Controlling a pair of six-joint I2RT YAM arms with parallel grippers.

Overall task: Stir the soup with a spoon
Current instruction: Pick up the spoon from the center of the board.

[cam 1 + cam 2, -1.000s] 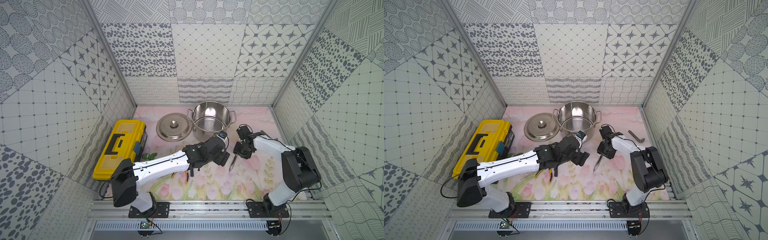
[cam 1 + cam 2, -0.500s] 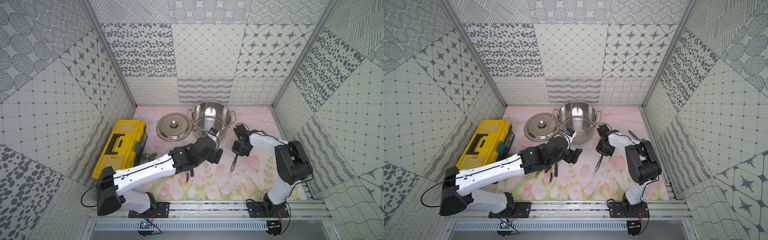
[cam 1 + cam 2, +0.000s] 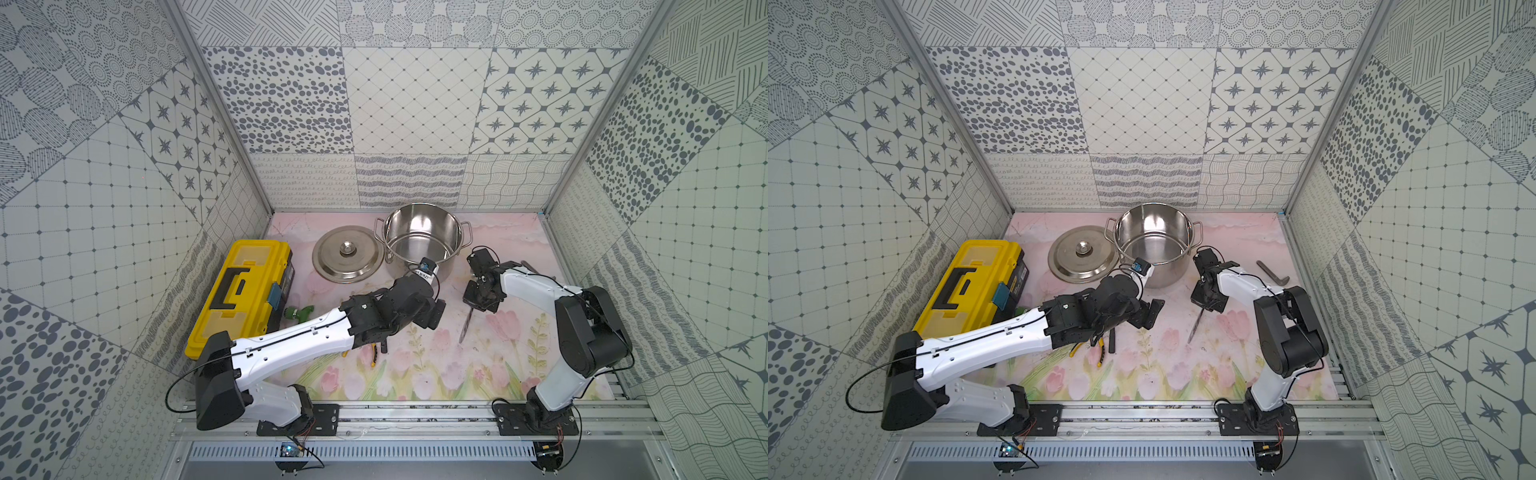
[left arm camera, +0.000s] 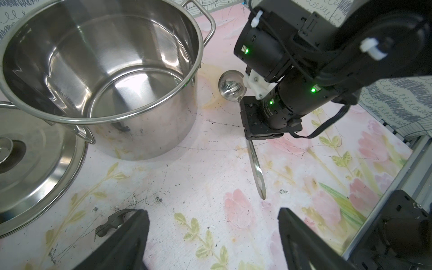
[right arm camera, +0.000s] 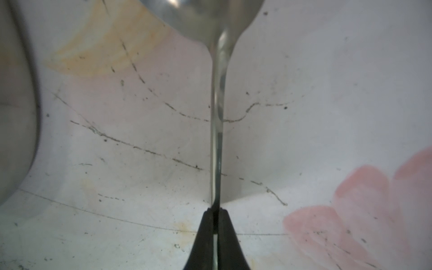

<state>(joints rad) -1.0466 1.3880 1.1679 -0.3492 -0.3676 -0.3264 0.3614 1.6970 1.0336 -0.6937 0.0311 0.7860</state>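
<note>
Robot lab test cell. Grey patterned wall panels (image 3: pixel 411 104) in aluminium framing (image 3: pixel 217 104) box in a floral-printed desk (image 3: pixel 436 365); left arm (image 3: pixel 291 345) and right arm (image 3: pixel 528 286) bolted to a slotted rail (image 3: pixel 415 415) along its near edge.

1. Shiny stockpot (image 3: pixel 422 243) stands at the back of the counter (image 3: pixel 509 235), with the lid (image 3: pixel 347 254) flat beside it.
2. The ladle (image 3: pixel 465 328) pokes out from under the right pincer (image 3: pixel 478 302).
3. A yellow toolbox (image 3: pixel 245 299) lies well apart.
</note>
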